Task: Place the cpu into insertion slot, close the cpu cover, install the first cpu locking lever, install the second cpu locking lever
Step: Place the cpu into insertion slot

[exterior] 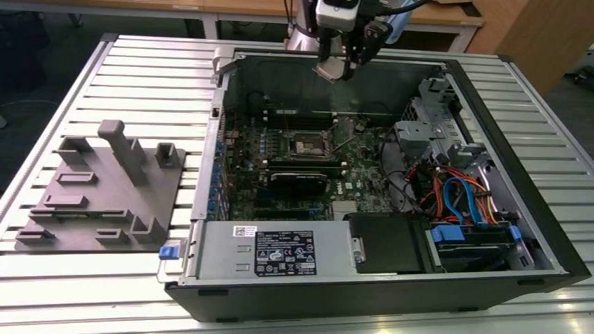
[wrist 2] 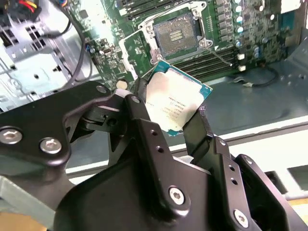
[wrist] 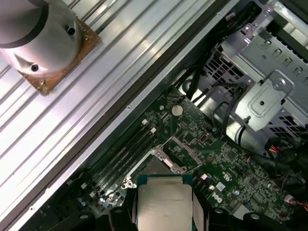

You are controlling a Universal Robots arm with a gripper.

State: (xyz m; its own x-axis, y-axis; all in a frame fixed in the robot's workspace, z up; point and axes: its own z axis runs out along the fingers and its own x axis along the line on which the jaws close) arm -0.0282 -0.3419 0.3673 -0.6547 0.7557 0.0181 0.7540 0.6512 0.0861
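**Holding the cpu over the open computer case**

Pinched between the two black fingers of the gripper, the cpu hangs in the air with its silver-grey top facing the camera in the second wrist view and its teal edge showing along two sides. The fingers press on opposite edges of the chip. In the first wrist view the cpu sits low in the gripper, partly covering the socket area behind it.

In the exterior view the gripper hovers above the far wall of the computer case, which lies on its side on the slatted metal surface. It is clear of the green board and well apart from the insertion slot.

The insertion slot lies uncovered, its dark square contact field in plain sight inside the silver rim. The cpu cover appears to stand raised at the exterior view's right of the slot, though its exact tilt is hard to tell. Long black memory slots run beside the slot.

A grey moulded fixture rests on the surface at the exterior view's left of the case, and the arm's round base is bolted to the slats beyond the case wall
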